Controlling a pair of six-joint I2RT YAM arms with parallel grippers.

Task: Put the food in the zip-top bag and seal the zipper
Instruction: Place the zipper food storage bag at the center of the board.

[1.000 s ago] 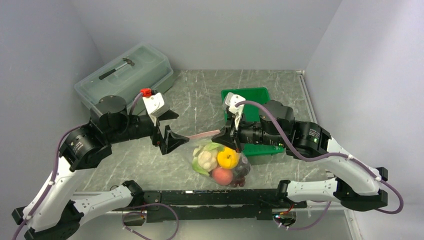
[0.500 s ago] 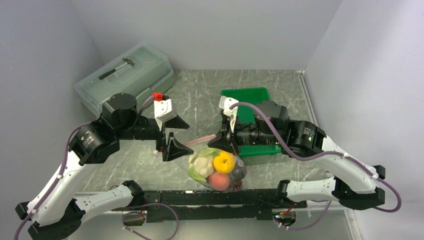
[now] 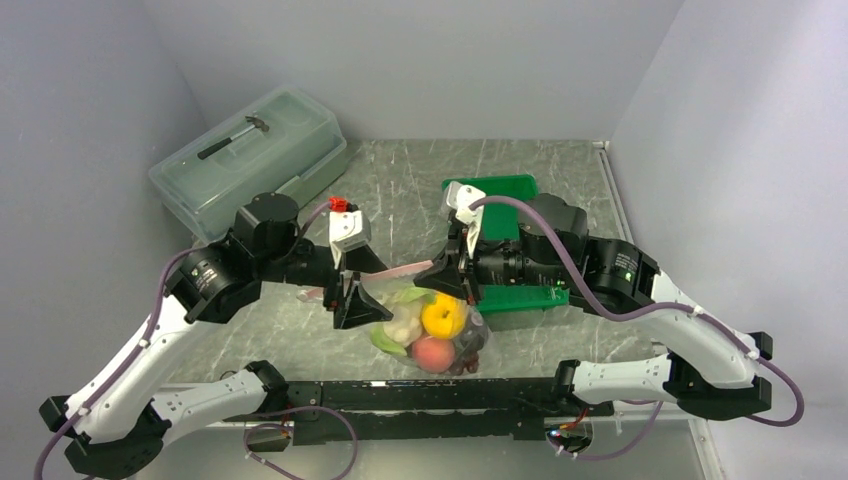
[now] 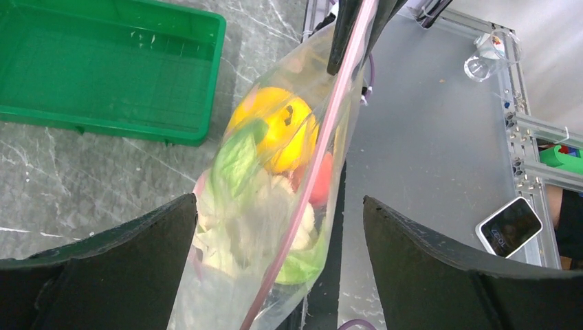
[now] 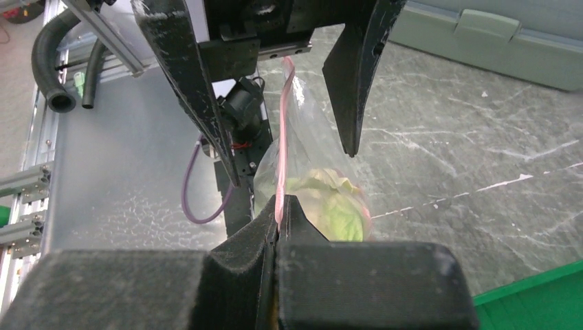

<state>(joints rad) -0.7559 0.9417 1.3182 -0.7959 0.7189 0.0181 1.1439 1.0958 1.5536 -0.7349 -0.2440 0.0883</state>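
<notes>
Top view: pink strip (image 3: 405, 270) of bag (image 3: 430, 322) partly hidden behind left gripper (image 3: 372, 288). Dark fruit (image 3: 478, 338) too small to ID.
L wrist: bag bottom cut off by frame edge.
R wrist: bag's lower part hidden behind right gripper (image 5: 280, 213). Only a corner of tray (image 5: 543, 295) in frame.

**Grey marbled table (image 3: 400, 180)**

A translucent lidded box (image 3: 250, 150) sits at its far left corner. A green tray (image 3: 490, 186) lies right of middle. Whether the filled bag (image 3: 430, 320) touches the table cannot be told.
</notes>
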